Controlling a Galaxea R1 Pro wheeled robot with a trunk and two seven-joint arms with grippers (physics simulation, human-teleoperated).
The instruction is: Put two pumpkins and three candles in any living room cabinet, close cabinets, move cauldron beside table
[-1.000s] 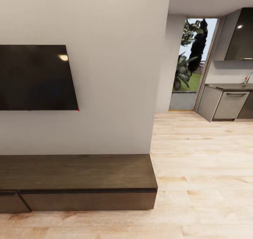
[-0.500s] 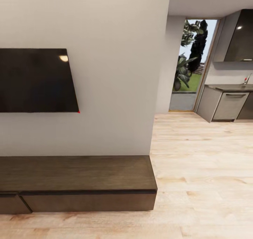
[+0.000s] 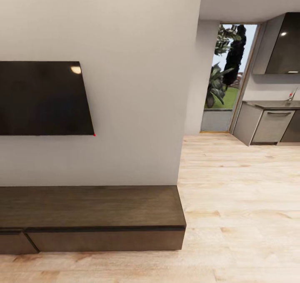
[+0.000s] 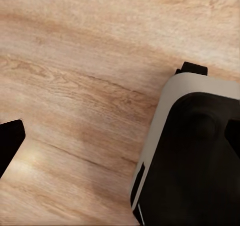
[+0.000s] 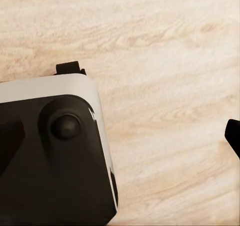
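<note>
The head view looks at a white wall (image 3: 137,87) with a black wall TV (image 3: 43,98) mounted on it. Below the TV stands the cabinet (image 3: 91,216), the long, low dark-brown wood unit, directly against the wall. Its drawer fronts are flush and shut on the part that is visible; a seam between two drawers shows near the left edge of the view. The top of the cabinet is bare wood. The right end of the cabinet is in line with the end of the wall.

The light wood plank floor (image 3: 241,199) runs in front of the cabinet and to the right, toward a kitchen. There, grey kitchen cupboards (image 3: 271,125) with a dark counter stand under a dark upper unit (image 3: 285,43). A glass door (image 3: 229,75) beside them shows green plants outside.

In the left wrist view, a part of the robot base (image 4: 192,156), white with a black top, is over the plank floor, and two dark fingertips (image 4: 10,143) of the left tool show, one at each side edge. In the right wrist view the base (image 5: 52,156) appears also, with two dark fingertips (image 5: 233,133) of the right tool, one at each side edge. For both tools the fingers are apart.
</note>
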